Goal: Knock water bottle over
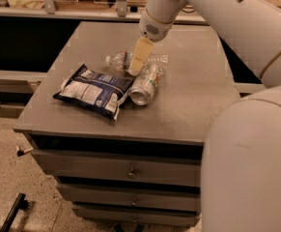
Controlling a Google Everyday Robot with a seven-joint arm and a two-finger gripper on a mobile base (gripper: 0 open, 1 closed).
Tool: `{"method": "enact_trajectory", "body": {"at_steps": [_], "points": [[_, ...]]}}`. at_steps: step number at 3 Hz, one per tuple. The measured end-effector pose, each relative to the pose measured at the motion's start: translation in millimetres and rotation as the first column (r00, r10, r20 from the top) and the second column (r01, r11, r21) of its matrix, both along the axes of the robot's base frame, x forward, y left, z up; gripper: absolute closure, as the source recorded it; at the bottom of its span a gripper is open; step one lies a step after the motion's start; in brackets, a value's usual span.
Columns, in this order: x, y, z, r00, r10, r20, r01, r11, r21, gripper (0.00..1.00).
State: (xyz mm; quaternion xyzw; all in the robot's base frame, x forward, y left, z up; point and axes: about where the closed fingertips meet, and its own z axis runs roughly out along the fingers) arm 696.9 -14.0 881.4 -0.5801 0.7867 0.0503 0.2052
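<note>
The gripper [135, 67] hangs just above the middle of the frame, its cream tip pointing down over the tabletop; whether it is parted or closed up cannot be told from this angle. Right behind it lies the water bottle [118, 60], flat on its side (white cap toward the left, clear ribbed body running right past the gripper). I cannot tell if the tip touches the bottle. Just below and right of the gripper lies a silver-green drink can [145, 85], also on its side, its end facing the lower left. A dark blue and white snack bag [92, 90] lies left of the can, touching it. All rest on a grey drawer cabinet [198, 95].
</note>
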Motion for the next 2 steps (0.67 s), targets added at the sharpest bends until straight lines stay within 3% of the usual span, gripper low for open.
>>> {"method": "enact_trajectory", "body": {"at_steps": [1, 2], "points": [[-7.0, -35.4, 31.4, 0.9954, -0.074, 0.061, 0.067, 0.991, 0.113, 0.00], [-18.4, -79.1, 65.2, 0.9804, -0.160, 0.115, 0.132, 0.966, 0.222, 0.00]]}}
